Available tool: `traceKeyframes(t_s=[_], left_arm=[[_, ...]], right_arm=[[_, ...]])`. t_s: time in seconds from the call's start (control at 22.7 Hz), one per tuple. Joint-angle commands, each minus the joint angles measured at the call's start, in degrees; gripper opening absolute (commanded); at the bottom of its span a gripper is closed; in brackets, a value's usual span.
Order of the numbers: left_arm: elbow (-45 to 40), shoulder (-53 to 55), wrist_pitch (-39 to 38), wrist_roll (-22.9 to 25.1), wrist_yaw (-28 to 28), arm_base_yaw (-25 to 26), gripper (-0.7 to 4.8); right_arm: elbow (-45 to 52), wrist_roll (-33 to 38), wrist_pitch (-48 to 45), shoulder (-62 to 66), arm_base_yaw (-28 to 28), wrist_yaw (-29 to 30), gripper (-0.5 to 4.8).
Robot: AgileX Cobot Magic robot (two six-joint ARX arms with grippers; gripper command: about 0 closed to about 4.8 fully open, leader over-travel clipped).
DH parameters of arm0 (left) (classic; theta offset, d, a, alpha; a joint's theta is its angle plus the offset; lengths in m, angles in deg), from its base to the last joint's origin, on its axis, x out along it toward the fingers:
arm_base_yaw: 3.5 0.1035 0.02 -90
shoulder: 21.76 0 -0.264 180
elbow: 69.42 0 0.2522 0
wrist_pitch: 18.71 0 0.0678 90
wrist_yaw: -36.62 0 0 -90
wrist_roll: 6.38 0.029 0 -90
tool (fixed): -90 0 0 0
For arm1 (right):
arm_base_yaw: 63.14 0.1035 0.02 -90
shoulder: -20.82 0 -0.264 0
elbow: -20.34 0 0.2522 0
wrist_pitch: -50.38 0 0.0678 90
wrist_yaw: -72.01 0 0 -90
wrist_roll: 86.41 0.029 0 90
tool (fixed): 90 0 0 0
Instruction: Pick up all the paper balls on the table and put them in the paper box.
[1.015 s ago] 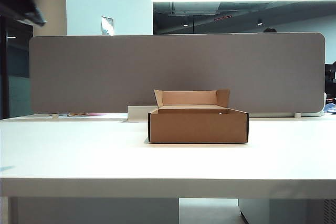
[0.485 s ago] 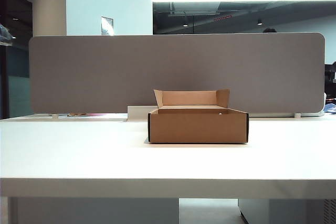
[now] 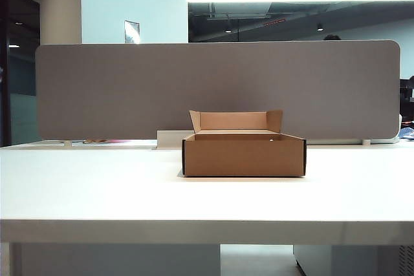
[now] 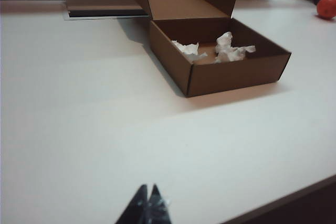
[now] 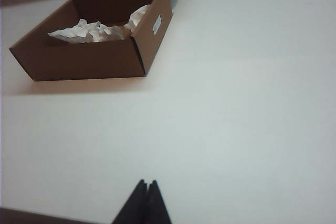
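The brown paper box (image 3: pixel 244 154) stands open at the middle of the white table (image 3: pixel 97 192), its flap upright behind it. Crumpled white paper balls (image 4: pixel 233 51) lie inside the paper box (image 4: pixel 226 74); another wad (image 4: pixel 189 51) rests beside them. From the right wrist view the paper balls (image 5: pixel 89 31) show over the wall of the paper box (image 5: pixel 79 59). My left gripper (image 4: pixel 148 188) is shut and empty over bare table, well short of the box. My right gripper (image 5: pixel 146 183) is shut and empty near the table's front edge. Neither gripper shows in the exterior view.
A grey fabric divider panel (image 3: pixel 213 88) runs behind the table. A white block (image 3: pixel 169 139) sits behind the box. An orange ball (image 4: pixel 326 6) lies far off at the table's far side. A flat dark tray (image 4: pixel 102 1) sits behind the box.
A dark arm part at the exterior view's upper left has gone out of frame. The box has not moved.
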Motion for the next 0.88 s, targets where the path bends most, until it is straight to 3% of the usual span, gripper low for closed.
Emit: traceKeyframes(t_s=[0.04,0.26,0.88], left_arm=[[-2.2,-0.9,2.6,3.2,-0.7,0.0,-0.06],[-6.6,-0.9,8.9,4.9,-0.7,0.0,-0.06],[-6.5,-0.9,9.6,8.0,-4.3,0.0,-0.06]], right_arm=[[2.2,-0.7,-4.4,0.1,0.0,-0.3,-0.02],[2.2,-3.5,-3.6,0.1,0.0,-1.6,-0.01],[2.2,-2.8,-3.8,0.1,0.1,-1.6,-0.01]])
